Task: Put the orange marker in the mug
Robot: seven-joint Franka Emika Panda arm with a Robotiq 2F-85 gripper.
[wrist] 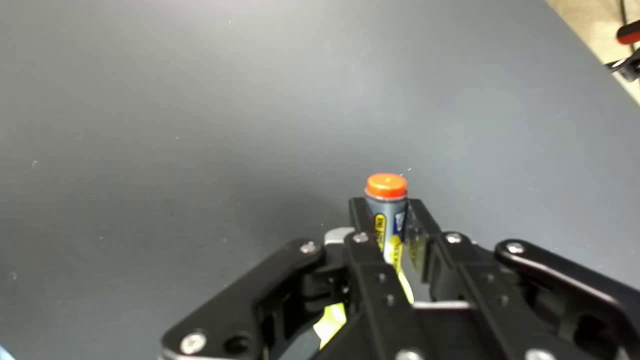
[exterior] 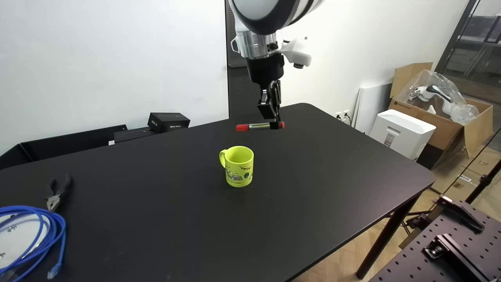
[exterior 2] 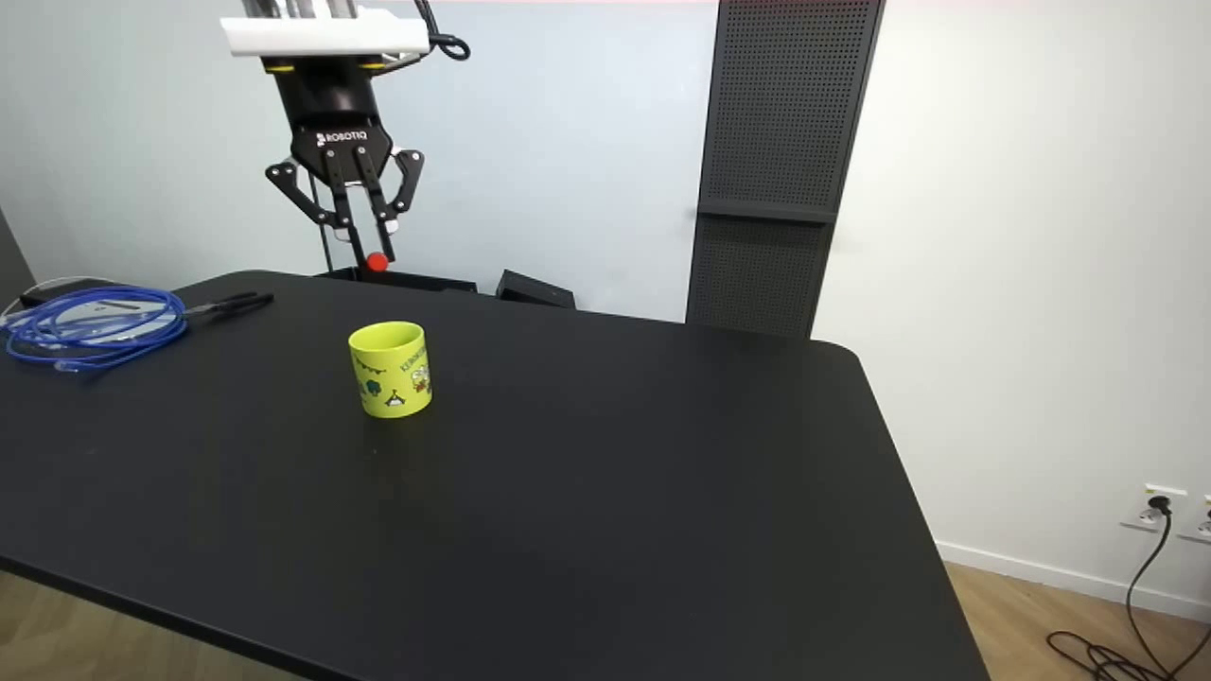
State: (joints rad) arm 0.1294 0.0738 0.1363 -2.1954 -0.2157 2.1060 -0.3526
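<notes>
The orange marker [exterior: 256, 126] has red-orange ends and a grey, yellow-labelled body. It is held roughly level in the air between the fingertips of my gripper [exterior: 277, 123]. In an exterior view only its round red end [exterior 2: 377, 262] shows. In the wrist view the marker [wrist: 386, 210] stands out between both fingers, its orange end toward the camera. The yellow-green mug [exterior: 239, 174] stands upright on the table, its mouth open upward; it also shows in an exterior view [exterior 2: 391, 378]. My gripper is above and beside the mug, apart from it. In the wrist view fingers mostly hide the mug [wrist: 330, 324].
The black table [exterior: 176, 219] carries a blue cable coil [exterior: 51, 235] and pliers [exterior: 56, 196] at one side. Black boxes [exterior: 168, 122] stand near the wall. A white bin [exterior: 401, 133] and a cardboard box [exterior: 430, 121] stand beyond the table.
</notes>
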